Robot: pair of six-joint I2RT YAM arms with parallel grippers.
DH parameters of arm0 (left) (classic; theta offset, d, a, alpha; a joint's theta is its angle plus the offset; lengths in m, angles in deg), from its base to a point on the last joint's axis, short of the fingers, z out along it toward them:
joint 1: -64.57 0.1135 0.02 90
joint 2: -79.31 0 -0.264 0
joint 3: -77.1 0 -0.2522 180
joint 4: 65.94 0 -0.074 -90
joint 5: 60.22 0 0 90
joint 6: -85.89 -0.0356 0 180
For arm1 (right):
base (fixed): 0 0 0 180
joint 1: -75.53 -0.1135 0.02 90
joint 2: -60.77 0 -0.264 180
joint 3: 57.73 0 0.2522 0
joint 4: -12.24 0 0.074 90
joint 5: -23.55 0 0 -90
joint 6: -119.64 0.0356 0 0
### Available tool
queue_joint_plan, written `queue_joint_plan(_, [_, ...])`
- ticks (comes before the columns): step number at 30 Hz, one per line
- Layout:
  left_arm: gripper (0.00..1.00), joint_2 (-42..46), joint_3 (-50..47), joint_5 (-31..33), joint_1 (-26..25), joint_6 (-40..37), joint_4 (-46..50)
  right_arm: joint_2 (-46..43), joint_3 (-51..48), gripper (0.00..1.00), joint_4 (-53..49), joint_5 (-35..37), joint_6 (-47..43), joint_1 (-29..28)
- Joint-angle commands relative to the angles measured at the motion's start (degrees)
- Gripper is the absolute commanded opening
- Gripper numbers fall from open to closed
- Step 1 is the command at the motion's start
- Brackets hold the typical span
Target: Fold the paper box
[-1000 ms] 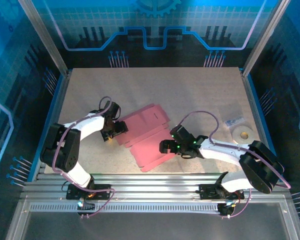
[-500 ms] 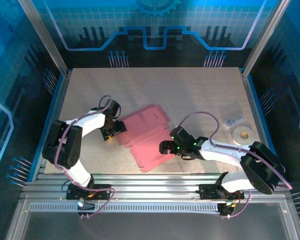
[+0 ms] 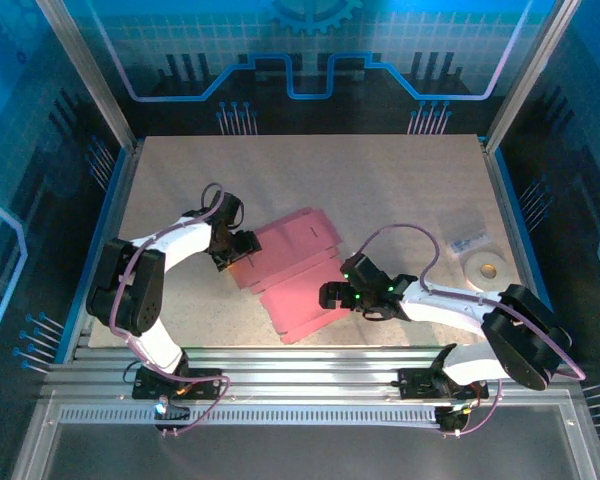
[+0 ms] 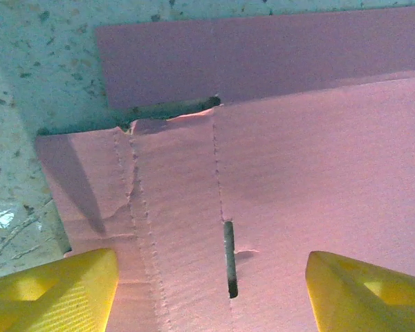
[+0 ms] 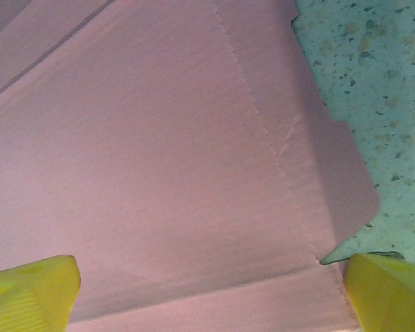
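Now farther onto the paper box (image 3: 295,272) — left claw (image 3: 242,247), slightly narrower

the paper box (image 5: 159,159) lies flat, pink and faintly ribbed, across most of the frame; a perforated crease runs from the top edge down toward the lower right; a rounded flap ends its right side; speckled pale table (image 5: 373,83) lies bare beyond it; the right gripper (image 5: 209,296) has its yellow fingertips (image 5: 34,287) far apart in the bottom corners, nothing between them

Pink paper box (image 3: 298,262) — speckled beige table (image 3: 380,185), white tape roll (image 3: 482,268)
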Motion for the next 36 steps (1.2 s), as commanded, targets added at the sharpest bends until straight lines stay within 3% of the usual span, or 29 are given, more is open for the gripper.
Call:
queue_joint_plan(1, [0.73,-0.9,1.2,-1.0,-0.1,0.4,0.9,0.1,-1.3,1.0,-2.7,0.0,1.6,-1.1])
queue_joint_plan(8, [0.76,-0.1,1.9,2.2,-0.1,-0.5,5.5,1.6,-0.3,1.0,-2.3,-0.6,1.3,-1.0])
queue_joint_plan(27, [0.76,-4.2,3.8,3.5,-1.2,-0.9,6.7,2.5,-0.4,1.0,-1.3,-1.3,1.5,-1.1])
queue_joint_plan(36, [0.79,-2.1,5.2,4.6,-1.7,-1.4,9.1,2.6,-0.5,1.0,-1.1,-1.0,1.5,-1.2])
